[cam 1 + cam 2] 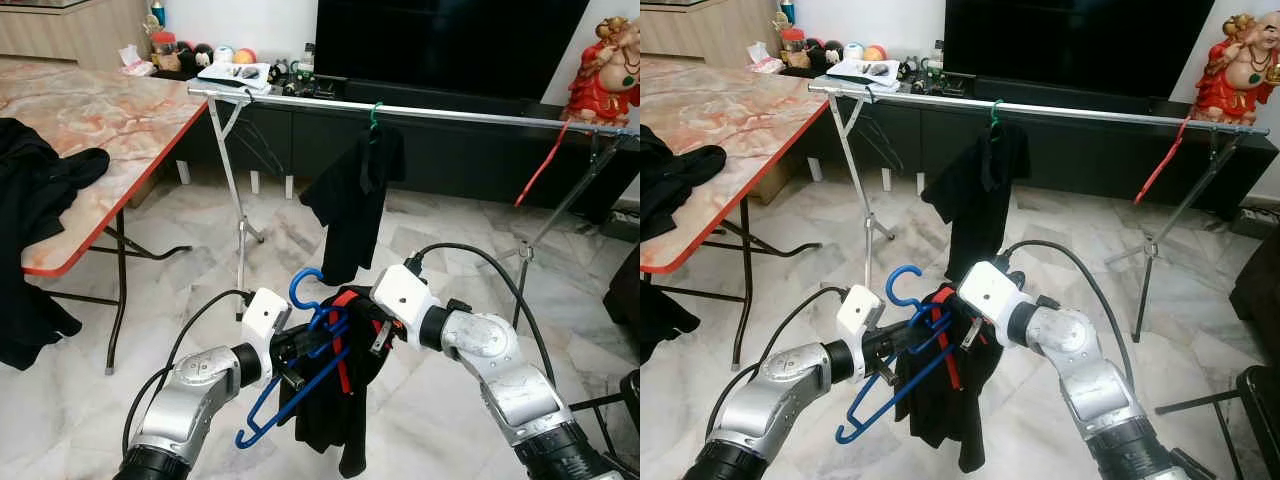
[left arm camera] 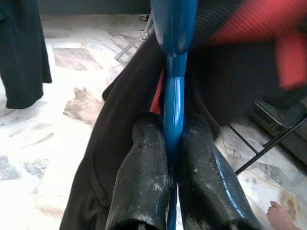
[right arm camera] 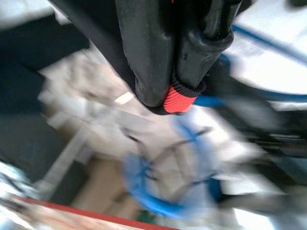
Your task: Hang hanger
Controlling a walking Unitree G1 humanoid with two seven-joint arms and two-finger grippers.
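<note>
Left claw [image 1: 296,352] clamped on blue hanger [image 1: 300,375], pinching its bar between both fingers [image 2: 144,182]: keeps hook up and free for you. Right claw [image 1: 378,330] clenched on red-trimmed edge of black garment [image 1: 335,410], likely to stop it sliding off. Hanger sits low between arms, well short of clothes rail [image 1: 450,113]. Your gap: between hung black shirt [image 1: 352,195] and red hanger [image 1: 540,165].

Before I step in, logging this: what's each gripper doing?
Left gripper: shut on the blue hanger.
Right gripper: shut on the black garment.
</note>
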